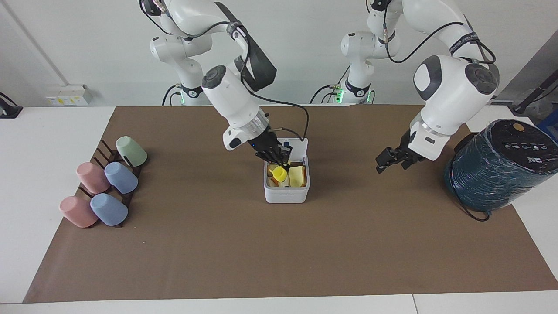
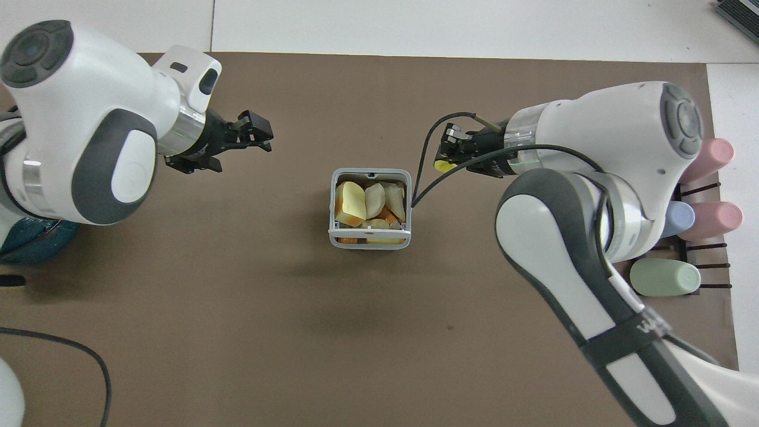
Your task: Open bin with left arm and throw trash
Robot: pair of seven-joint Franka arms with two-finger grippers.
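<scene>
The white bin stands mid-mat with its lid swung upright at the edge nearer to the robots. Several yellow, cream and orange trash chunks fill it, also seen in the overhead view. My right gripper is shut on a small yellow chunk and holds it just over the bin's opening, at the side toward the right arm's end; the overhead view shows it by the bin's rim. My left gripper is open and empty, raised over the mat between bin and teal cylinder.
A big dark teal wrapped cylinder stands at the left arm's end of the table. A dark rack with several pastel cups lies at the right arm's end. A brown mat covers the table.
</scene>
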